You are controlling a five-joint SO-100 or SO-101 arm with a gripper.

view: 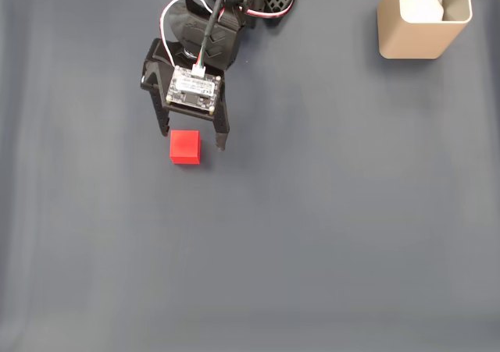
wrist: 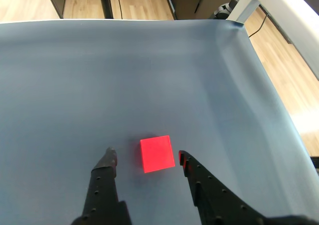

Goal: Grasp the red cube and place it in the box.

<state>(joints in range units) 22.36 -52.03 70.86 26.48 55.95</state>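
While the hand (view: pixel 193 139) gapes, the red cube (view: pixel 185 147) sits slightly skewed between.

Grey table (view: pixel 328 235) with red cube (view: pixel 185 147), box (view: pixel 423 24)

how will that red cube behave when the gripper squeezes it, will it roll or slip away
The red cube has flat faces and sits flat on the grey mat, so it probably won't roll. It looks solid and stiff, likely light for its small size. Its plain faces could be slick, and it sits slightly turned between the open gripper, so it may twist as the fingers close.
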